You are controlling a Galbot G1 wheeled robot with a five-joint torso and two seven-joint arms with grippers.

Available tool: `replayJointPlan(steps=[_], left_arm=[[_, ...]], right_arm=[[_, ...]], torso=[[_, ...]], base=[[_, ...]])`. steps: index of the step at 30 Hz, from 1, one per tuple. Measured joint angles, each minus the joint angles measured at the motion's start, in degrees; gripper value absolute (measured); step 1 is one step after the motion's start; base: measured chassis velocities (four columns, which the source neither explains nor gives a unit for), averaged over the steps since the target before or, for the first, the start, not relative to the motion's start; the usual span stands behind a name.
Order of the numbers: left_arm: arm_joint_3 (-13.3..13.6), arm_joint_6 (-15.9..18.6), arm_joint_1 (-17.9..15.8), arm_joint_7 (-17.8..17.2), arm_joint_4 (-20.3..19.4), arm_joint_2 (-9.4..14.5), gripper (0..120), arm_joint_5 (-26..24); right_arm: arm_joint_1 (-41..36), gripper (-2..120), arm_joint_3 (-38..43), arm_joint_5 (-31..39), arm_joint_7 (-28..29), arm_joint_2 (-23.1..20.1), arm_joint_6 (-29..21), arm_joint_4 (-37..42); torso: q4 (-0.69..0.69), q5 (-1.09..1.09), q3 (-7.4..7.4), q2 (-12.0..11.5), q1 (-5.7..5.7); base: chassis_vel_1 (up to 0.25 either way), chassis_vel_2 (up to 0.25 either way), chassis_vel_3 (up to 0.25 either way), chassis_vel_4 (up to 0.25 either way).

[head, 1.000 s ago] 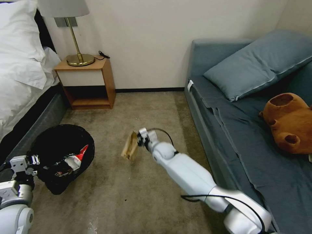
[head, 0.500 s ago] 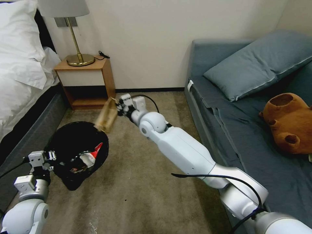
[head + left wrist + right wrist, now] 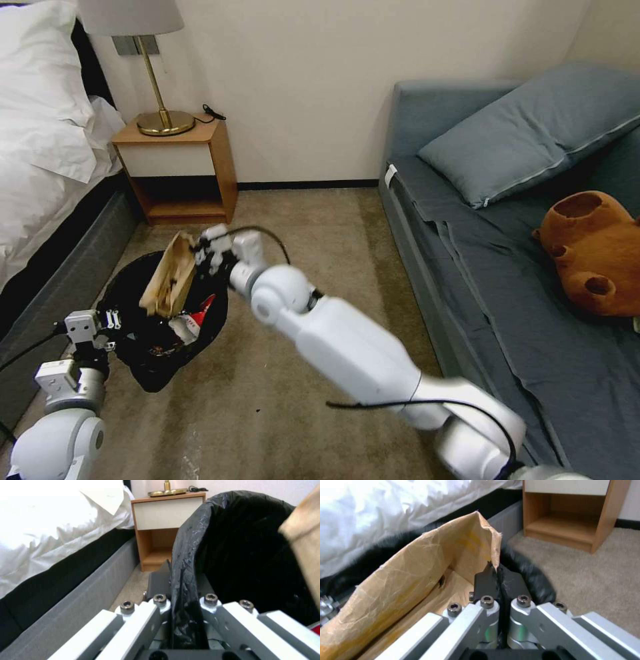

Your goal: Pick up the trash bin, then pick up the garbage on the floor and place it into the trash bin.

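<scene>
Brown paper bag point(image 3: 169, 284) edge pinched between right gripper point(image 3: 200, 254) fingers, seemingly above trash bin point(image 3: 127, 293).

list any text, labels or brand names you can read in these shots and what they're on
No text can be read in any of the views.
Red-and-white wrapper in the trash bin: printing too small and crumpled to read.
Brown paper bag, held by the right gripper over the bin: plain, no print visible.
White tag on the sofa edge: too small to read.
The left gripper clamps the bin's rim; no markings show.
</scene>
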Motion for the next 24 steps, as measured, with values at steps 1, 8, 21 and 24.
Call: replayJointPlan(steps=[1, 8, 21, 24], left_arm=[[0.0, -0.1, 0.1, 0.0, -0.1, 0.0, 4, -0.1], [-0.2, -0.2, 0.4, 0.0, -0.6, -0.3, 4, -0.9], [0.0, 1.0, 0.9, -1.0, -0.7, -1.4, 4, -4.7], [0.0, 1.4, 0.8, -1.4, -0.7, -1.6, 4, -5.3]], right_arm=[[-1.2, 0, -0.3, -1.2, 0.2, 0.3, 0.4, -0.8], [-3.0, 5, -0.5, -3.4, 3.4, 0.4, -0.2, -2.3], [-5.5, 50, 0.1, -5.2, 3.4, 0.3, 0.7, -0.4], [-5.9, 61, -0.6, -5.2, 2.4, 0.3, 1.1, 0.9]], torso=[[0.01, 0.01, 0.00, 0.0, 0.00], [-0.02, 0.00, 0.00, 0.0, 0.00], [-0.01, 0.01, 0.00, 0.0, 0.00], [-0.01, 0.01, 0.00, 0.0, 0.00]], base=[[0.000, 0.000, 0.000, 0.000], [0.000, 0.000, 0.000, 0.000], [0.000, 0.000, 0.000, 0.000], [0.000, 0.000, 0.000, 0.000]])
